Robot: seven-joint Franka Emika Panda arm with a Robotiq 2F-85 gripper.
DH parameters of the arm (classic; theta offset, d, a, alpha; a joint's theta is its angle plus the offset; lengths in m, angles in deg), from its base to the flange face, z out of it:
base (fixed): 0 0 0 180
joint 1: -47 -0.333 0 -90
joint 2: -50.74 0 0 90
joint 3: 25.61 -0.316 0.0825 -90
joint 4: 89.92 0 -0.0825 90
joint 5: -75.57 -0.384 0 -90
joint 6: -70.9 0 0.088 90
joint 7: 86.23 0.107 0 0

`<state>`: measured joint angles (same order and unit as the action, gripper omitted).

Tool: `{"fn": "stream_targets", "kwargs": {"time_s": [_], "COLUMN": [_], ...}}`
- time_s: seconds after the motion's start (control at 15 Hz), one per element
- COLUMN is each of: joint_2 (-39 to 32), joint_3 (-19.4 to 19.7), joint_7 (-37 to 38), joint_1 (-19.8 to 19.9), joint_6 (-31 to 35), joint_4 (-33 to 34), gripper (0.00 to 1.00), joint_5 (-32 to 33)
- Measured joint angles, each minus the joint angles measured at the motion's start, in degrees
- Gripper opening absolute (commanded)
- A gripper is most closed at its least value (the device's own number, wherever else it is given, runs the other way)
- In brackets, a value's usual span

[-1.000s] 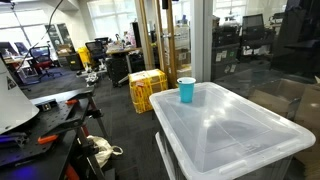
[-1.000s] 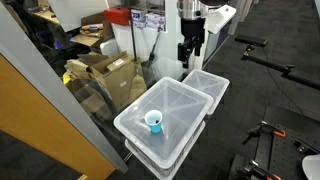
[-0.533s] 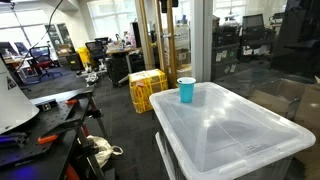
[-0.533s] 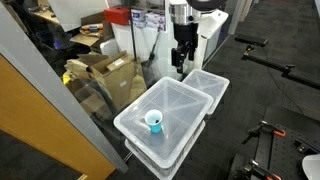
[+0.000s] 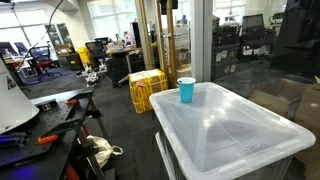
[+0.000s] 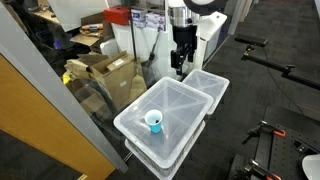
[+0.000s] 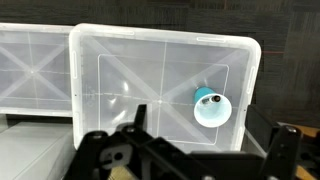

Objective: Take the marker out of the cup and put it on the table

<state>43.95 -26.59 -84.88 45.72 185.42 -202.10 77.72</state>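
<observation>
Though inside the cup, marker barely a speck.

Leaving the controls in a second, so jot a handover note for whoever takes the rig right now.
Gripper: open and empty, hanging high over the far edge of the table, well apart from the cup.
Cup: upright on the table, near its rim.
Marker: inside the cup; its dark end shows in the wrist view.
Done: nothing yet, no grasp made.
Left: bring the gripper over the cup, lower it, close on the marker, lift it out and lay it on a bare part of the table.
</observation>
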Motion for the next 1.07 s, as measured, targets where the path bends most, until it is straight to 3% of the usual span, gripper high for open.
{"fn": "stream_targets", "kwargs": {"time_s": [0.27,1.07], "joint_2": [-0.04,-7.95], "joint_3": [0.03,-1.79], "joint_7": [0.20,1.05], "joint_1": [0.00,-2.01], "joint_6": [1.23,16.55], "joint_4": [-0.21,-1.04], "gripper": [1.00,1.00], "joint_5": [0.11,-1.55]}}
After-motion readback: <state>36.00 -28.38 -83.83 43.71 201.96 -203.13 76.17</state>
